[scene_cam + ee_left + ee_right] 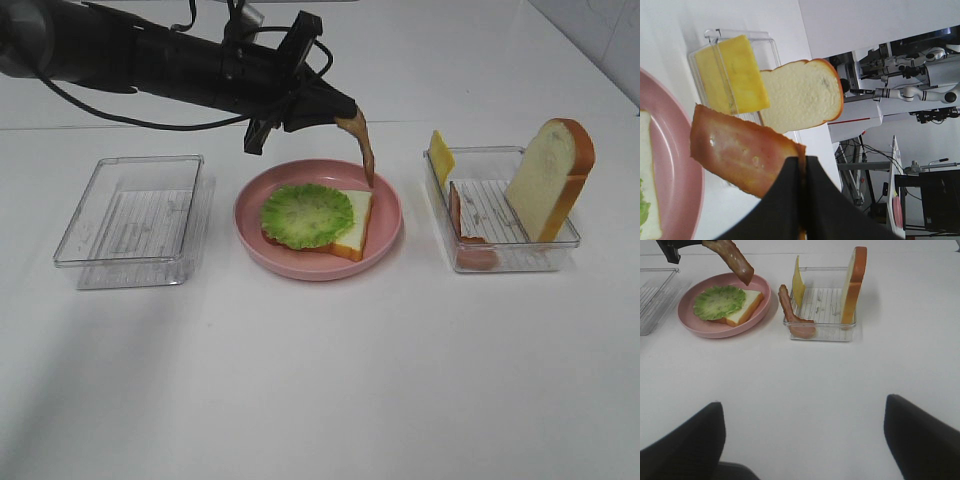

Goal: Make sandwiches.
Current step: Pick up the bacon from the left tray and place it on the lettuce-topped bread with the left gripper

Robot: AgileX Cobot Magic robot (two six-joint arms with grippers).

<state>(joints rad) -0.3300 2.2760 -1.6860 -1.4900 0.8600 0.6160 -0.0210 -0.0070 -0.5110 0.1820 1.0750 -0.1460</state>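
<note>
Right claw [802, 401]: spread wide, empty, lower frame.
Left claw [335, 108]: pinching bacon strip [362, 148] over plate [320, 272], centre frame.
Done: I count bread [358, 228] and lettuce [308, 215] stacked.
Left: bacon strip, cheese [441, 155], top slice [550, 180].

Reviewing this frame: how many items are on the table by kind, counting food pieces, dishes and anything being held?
bread slices: 2
lettuce: 1
bacon strips: 2
cheese: 1
plate: 1
trays: 2
Total: 9
</note>
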